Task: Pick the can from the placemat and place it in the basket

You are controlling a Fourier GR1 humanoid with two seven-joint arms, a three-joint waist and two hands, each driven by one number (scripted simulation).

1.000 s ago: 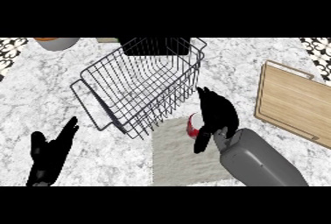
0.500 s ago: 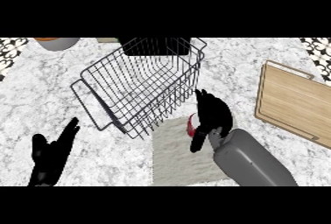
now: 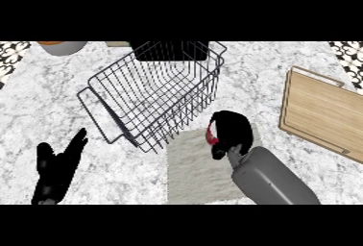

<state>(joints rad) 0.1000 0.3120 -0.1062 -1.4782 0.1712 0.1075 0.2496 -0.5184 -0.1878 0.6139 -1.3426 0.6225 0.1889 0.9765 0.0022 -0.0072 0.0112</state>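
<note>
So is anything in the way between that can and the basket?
Nothing visible. The right hand is curled round the can on the placemat, and the basket stands right beside the mat. Only the basket's own wire wall probably needs lifting over.

We see only a sliver of the small red can [image 3: 210, 135] — a curved red side with a pale edge; the rest is hidden under the black right hand [image 3: 231, 129], whose fingers curl round it; we cannot tell whether it is upright. It shows near the middle of the far edge of the pale, rough-textured rectangular placemat [image 3: 195, 168]; the dark wire basket [image 3: 156, 93] — open-topped, slanted across the counter — lies just beside the mat's far left corner.
</note>
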